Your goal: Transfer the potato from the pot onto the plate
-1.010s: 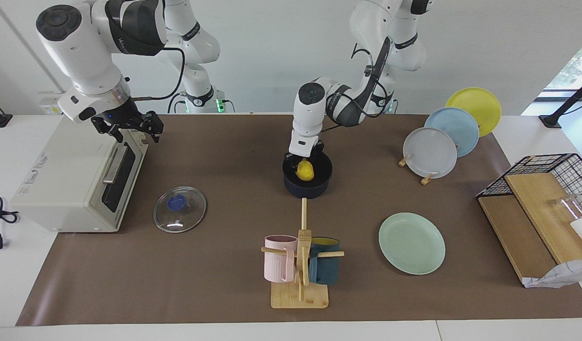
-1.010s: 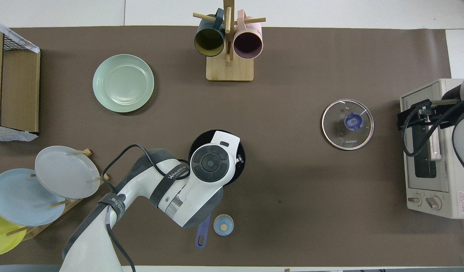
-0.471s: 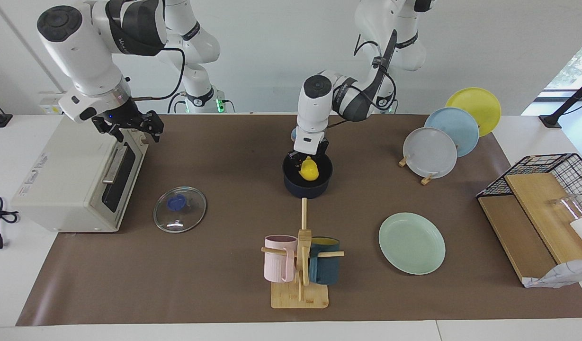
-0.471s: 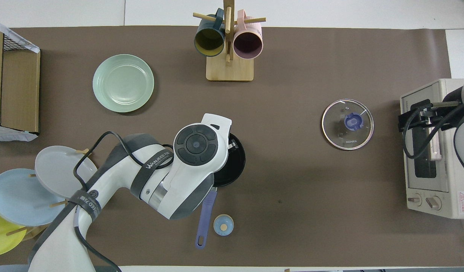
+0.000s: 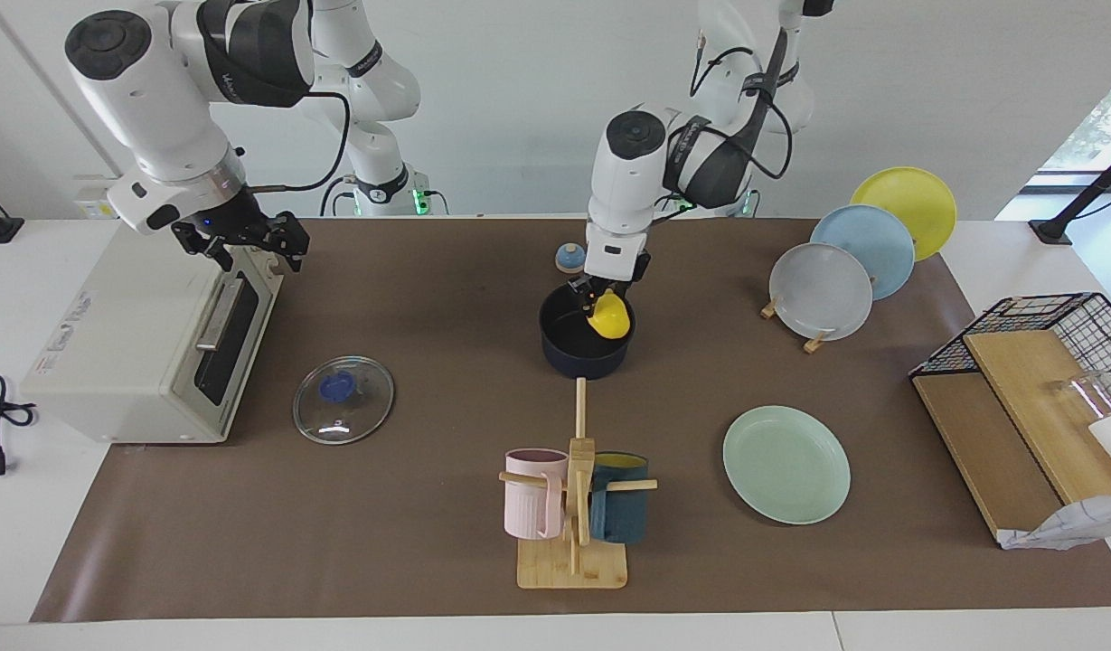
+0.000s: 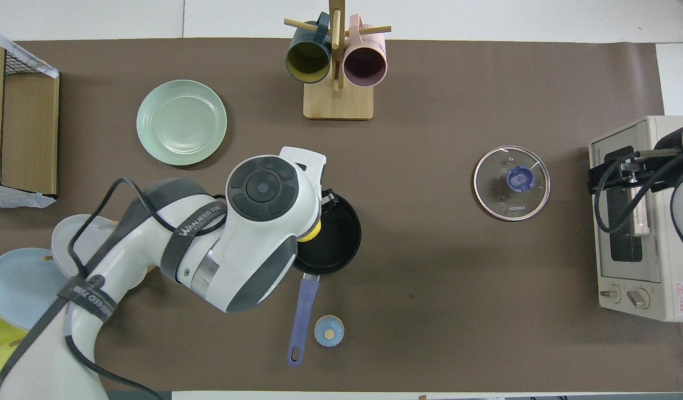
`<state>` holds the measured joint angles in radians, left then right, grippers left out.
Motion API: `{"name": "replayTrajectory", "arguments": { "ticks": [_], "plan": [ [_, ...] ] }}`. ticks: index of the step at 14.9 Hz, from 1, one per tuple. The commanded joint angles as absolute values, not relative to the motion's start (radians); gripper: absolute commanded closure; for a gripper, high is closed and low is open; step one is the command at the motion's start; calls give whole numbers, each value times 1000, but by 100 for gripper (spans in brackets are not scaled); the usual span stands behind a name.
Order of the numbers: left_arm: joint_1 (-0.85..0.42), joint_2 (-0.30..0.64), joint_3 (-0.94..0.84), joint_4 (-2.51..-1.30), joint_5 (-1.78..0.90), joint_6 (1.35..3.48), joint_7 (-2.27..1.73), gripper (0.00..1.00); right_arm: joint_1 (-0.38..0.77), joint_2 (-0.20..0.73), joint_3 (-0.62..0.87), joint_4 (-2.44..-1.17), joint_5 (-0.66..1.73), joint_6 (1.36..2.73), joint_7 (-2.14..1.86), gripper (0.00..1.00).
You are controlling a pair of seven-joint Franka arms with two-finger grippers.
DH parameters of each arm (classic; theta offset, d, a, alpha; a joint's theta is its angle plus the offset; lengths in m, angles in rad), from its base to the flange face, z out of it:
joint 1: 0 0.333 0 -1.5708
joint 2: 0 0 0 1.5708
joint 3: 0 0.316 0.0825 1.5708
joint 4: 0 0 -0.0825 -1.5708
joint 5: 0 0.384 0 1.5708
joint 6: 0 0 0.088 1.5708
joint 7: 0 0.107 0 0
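My left gripper (image 5: 603, 297) is shut on the yellow potato (image 5: 608, 316) and holds it up over the rim of the dark navy pot (image 5: 573, 348). In the overhead view only a sliver of the potato (image 6: 313, 229) shows beside the left arm's wrist, over the pot (image 6: 333, 239) with its long blue handle (image 6: 300, 319). The mint-green plate (image 5: 786, 464) lies farther from the robots than the pot, toward the left arm's end; it also shows in the overhead view (image 6: 181, 122). My right gripper (image 5: 248, 242) waits over the toaster oven.
A glass lid (image 5: 343, 400) lies beside the toaster oven (image 5: 148, 334). A mug rack (image 5: 575, 488) with a pink and a dark blue mug stands farther out. A small blue knob (image 5: 569, 259) sits near the pot handle. A plate rack (image 5: 849, 262) and a wire basket (image 5: 1043, 362) stand at the left arm's end.
My left gripper has lifted the potato out of the pot's bottom and carried it up and toward the left arm's end, over the pot's rim. The right arm has barely moved.
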<state>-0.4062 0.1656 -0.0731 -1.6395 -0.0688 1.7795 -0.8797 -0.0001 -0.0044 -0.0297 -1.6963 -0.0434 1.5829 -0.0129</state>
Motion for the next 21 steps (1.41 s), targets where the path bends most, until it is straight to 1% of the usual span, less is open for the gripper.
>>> {"name": "replayTrajectory", "arguments": {
  "ticks": [1, 3, 6, 8, 10, 11, 14, 16, 20, 21],
  "plan": [
    [-287, 253, -84, -1516, -91, 1701, -702, 100, -14, -14, -28, -1706, -26, 1601, -5, 0],
    [-201, 300, -86, -1456, -91, 1695, -541, 100, -17, -2, -25, -1700, -23, 1591, -8, 0],
    [-140, 400, -81, -1376, -81, 1736, -363, 100, -18, 14, -21, -1674, -26, 1574, -8, 0],
    [-106, 449, -81, -1374, -77, 1807, -280, 100, -29, 14, -20, -1674, -23, 1560, -8, 0],
    [-106, 524, -81, -1374, -14, 1873, -250, 100, -38, 6, -21, -1681, -20, 1560, -5, 0],
    [-106, 547, -81, -1379, 10, 1909, -247, 100, -38, 5, -23, -1684, -18, 1565, -6, 0],
    [-104, 560, -81, -1428, 15, 1998, -198, 100, -28, 3, -21, -1684, -18, 1568, -5, 0],
    [-107, 557, -81, -1492, 17, 2064, -196, 100, -29, 2, -21, -1684, -18, 1568, -5, 0],
    [-106, 555, -81, -1522, 18, 2077, -169, 100, -34, 2, -23, -1684, -18, 1568, -3, 0],
    [-106, 554, -81, -1523, 18, 2075, -164, 94, -34, 2, -21, -1684, -18, 1568, -3, 0]
  ]
}}
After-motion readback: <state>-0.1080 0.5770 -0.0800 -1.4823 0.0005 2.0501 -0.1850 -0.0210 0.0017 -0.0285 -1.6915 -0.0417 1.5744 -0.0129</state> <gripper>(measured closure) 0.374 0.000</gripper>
